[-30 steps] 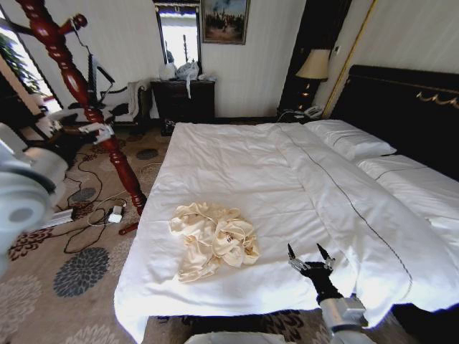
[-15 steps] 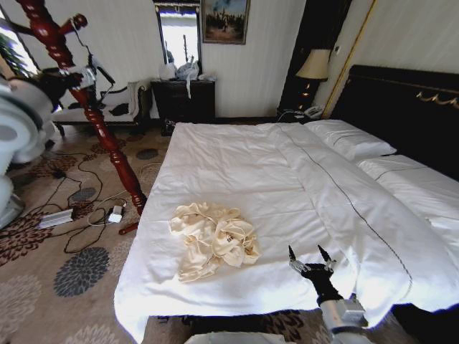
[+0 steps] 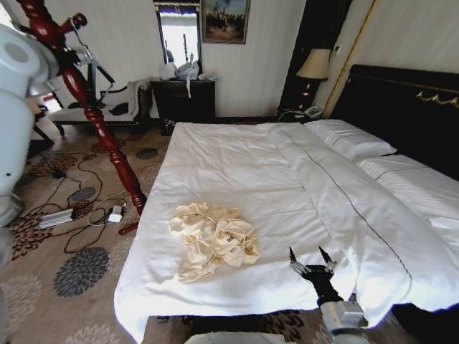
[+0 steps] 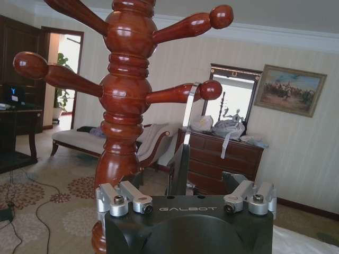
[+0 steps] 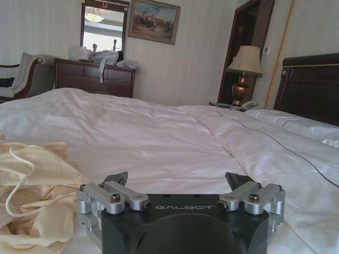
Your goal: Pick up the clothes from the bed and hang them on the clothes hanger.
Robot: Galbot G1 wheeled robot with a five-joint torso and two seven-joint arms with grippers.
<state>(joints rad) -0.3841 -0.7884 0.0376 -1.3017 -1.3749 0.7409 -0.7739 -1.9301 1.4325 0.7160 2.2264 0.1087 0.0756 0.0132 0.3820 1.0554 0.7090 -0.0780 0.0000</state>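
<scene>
The clothes lie crumpled on the bed near its foot edge. Beside them the right end effector hovers low over the duvet, spread wide and empty. The left end effector begins to close around the clothes hanger on the wooden coat stand, which rises beside the bed.

Head view high, facing forward and down across the bed from its side, left wrist view close to a wooden coat stand, facing the far wall, right wrist view low over the duvet, all sharing the dresser, mirror and painting.
</scene>
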